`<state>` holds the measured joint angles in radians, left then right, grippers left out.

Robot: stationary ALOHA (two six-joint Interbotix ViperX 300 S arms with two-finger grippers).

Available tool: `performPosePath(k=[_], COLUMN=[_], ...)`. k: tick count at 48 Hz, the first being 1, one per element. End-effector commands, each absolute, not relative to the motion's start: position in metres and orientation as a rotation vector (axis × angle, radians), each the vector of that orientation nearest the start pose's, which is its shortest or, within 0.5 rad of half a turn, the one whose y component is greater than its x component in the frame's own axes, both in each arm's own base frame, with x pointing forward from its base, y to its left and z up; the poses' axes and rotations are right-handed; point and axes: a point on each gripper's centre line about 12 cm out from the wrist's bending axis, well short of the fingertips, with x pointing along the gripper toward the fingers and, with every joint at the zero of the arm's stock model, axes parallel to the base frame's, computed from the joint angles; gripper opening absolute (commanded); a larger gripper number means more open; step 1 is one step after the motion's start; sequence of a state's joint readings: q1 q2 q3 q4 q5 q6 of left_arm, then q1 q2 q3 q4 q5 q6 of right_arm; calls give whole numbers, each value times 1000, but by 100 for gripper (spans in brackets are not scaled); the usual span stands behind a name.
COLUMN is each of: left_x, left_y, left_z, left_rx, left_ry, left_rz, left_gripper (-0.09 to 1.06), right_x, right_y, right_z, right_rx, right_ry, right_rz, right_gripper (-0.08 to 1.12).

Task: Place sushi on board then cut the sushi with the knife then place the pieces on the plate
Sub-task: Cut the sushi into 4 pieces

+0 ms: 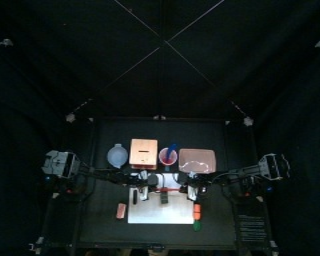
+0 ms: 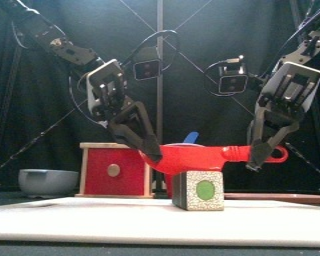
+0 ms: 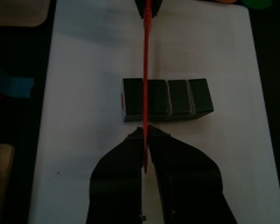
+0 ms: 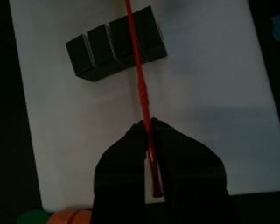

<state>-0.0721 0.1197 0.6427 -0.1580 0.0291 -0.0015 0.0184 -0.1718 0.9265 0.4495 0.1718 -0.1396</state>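
Cutting step: jaws of the left gripper (image 2: 151, 153) and right gripper (image 2: 258, 158) pinch the red knife (image 2: 210, 154) at its ends over the sushi roll (image 2: 198, 190), so the next move is likely a level press down at a seam.

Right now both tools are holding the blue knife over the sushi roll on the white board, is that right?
Not quite. The front view shows that it is the red knife, not a blue one. The rest stands: the left tool and the right tool both hold it over the sushi roll on the white board.
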Motion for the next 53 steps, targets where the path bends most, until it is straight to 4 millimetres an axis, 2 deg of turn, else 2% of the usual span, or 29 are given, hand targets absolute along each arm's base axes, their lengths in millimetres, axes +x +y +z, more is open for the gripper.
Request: performPosePath(k=[1, 9, 20, 32, 53], left_x=[394, 393, 392, 392, 390], left_y=[-30, -30, -30, -31, -30], left_z=[126, 122, 119, 119, 117], left_rx=[-125, -137, -151, -151, -152], left_ry=[807, 833, 847, 849, 856], left_rz=[-11, -8, -2, -2, -1], left_gripper=[45, 45, 45, 45, 45], right_x=[302, 305, 306, 309, 309], right_y=[12, 13, 1, -3, -1], right_z=[134, 140, 142, 147, 140], right_rx=[309, 297, 290, 277, 291], right_ry=[916, 911, 917, 932, 958], right_rz=[-58, -46, -67, -62, -63], right_gripper=[31, 31, 31, 31, 31])
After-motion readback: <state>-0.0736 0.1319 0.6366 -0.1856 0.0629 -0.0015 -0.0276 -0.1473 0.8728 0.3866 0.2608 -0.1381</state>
